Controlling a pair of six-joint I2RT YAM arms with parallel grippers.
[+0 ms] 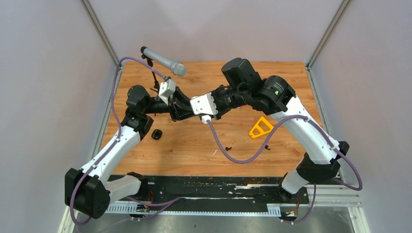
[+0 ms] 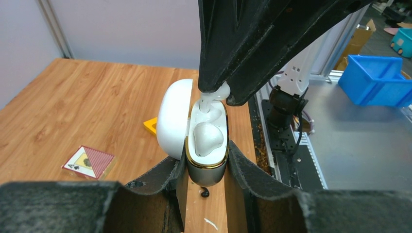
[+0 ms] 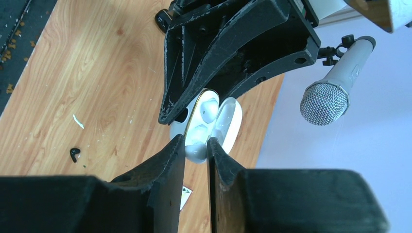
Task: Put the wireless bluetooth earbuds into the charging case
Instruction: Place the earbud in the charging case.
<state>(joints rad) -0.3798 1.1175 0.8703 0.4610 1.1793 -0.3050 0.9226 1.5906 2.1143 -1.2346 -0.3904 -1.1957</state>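
The job looks roughly half done for the white pair. The left gripper (image 2: 206, 167), at the bottom of its own wrist view, is clamped tight on the body of the white charging case with a gold rim (image 2: 206, 167), holding it above the wooden worktop (image 2: 97, 107) with the lid swung open to the left of the frame. One glossy white earbud (image 2: 209, 138) sits in the lower well of the case. A second white earbud with a short stem (image 2: 214, 95) is pinched between the nearly closed fingers of the right gripper (image 2: 218, 95), which reaches in from the top of that frame. Its tip is at the mouth of the upper well, but it does not look fully seated. What remains for this one, by my reading, is to press it home, release it and draw back. At least one tiny black earbud (image 3: 74, 154) lies loose on the worktop in the lower left of the right wrist view, well apart from the case, so the black pair appears untouched. I cannot tell whether those belong in this case. In the top view both grippers meet near the centre of the frame.
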